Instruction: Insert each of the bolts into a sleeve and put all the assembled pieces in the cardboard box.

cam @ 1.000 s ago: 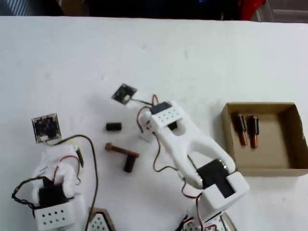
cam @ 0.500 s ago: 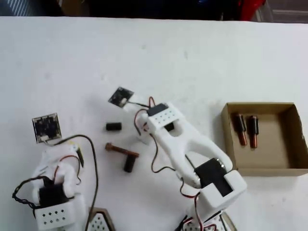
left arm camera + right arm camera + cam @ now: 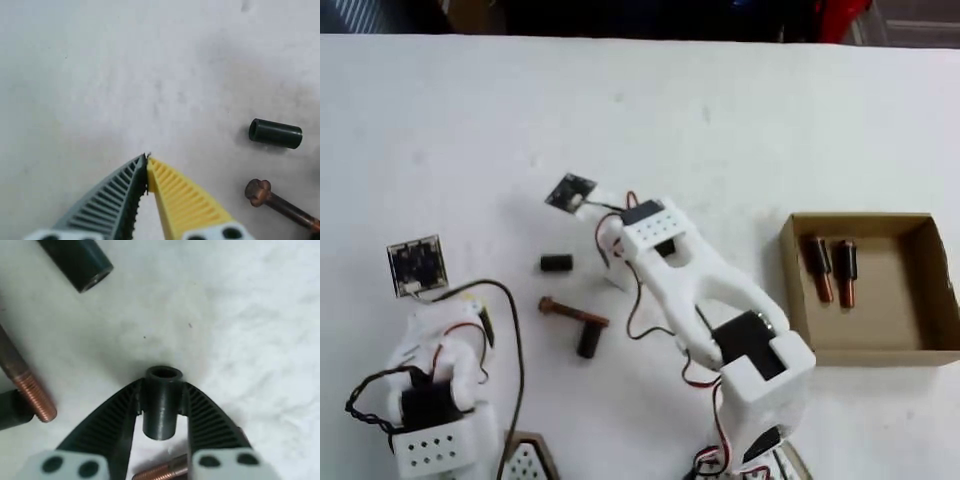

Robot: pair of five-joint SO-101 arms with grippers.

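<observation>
Sleeve [image 3: 161, 405], gripped between the jaws of the right pincer [image 3: 161, 386], is drifting with that arm farther from the cardboard box [image 3: 895, 320] toward the loose bolt [image 3: 572, 311] on the tabletop [image 3: 770, 120], so insertion is probably coming next.

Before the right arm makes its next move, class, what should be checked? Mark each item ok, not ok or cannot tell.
1. Right gripper grips a sleeve: ok.
2. Held sleeve's bore is open: ok, the end looks hollow.
3. Held sleeve is lifted off the table: cannot tell.
4. A loose bolt lies nearby to pair with it: ok.
5. Left gripper is open to take the bolt: not ok, shut and empty.
6. Cardboard box has room: ok, two assembled pieces inside.
</observation>
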